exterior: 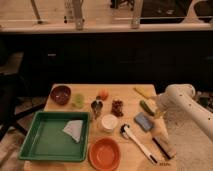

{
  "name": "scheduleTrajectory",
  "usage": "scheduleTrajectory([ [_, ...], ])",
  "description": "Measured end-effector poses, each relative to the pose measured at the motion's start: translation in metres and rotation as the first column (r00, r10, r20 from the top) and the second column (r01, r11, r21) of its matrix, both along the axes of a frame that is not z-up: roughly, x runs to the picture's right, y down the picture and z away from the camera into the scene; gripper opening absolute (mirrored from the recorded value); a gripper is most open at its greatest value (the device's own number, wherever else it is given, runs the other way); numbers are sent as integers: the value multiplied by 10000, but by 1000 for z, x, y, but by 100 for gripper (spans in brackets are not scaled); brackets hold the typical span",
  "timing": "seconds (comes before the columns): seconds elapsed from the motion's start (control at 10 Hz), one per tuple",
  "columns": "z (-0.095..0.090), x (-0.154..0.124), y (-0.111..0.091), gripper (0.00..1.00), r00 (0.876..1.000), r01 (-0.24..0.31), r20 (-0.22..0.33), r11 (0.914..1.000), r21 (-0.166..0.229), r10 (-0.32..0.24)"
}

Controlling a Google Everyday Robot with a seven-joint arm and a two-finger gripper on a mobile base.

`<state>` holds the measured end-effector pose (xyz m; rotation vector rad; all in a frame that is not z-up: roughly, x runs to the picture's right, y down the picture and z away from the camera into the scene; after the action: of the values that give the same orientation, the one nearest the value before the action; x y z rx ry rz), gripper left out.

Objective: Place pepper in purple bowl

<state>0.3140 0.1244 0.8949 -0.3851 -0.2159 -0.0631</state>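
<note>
The pepper (147,107) is slim and dark green and lies on the wooden table (85,90) near its right edge. The purple bowl (61,94) looks reddish-brown and stands empty at the table's far left corner. My white arm reaches in from the right. Its gripper (159,111) hangs at the right table edge, just right of the pepper and close to it. The arm's end covers the gripper's lower part.
A yellow elongated item (144,91) lies behind the pepper. A pale green lump (78,100) sits beside the purple bowl. A green tray (35,145) holds a white cloth (74,129). An orange bowl (104,153), white cup (109,122), blue sponge (144,121) and white utensil (139,142) fill the front.
</note>
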Motion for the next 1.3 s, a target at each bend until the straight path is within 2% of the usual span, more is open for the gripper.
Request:
scheduleTrajectory([
  [0.4, 12, 10, 8, 80, 9999, -12, -139, 9995, -305, 8],
  [1.0, 32, 2, 10, 79, 9995, 318, -54, 9960, -837, -324],
  [1.1, 34, 0, 11, 74, 9989, 466, 48, 9943, -962, -463],
  [1.3, 34, -2, 12, 56, 9986, 520, 87, 9936, -1005, -513],
])
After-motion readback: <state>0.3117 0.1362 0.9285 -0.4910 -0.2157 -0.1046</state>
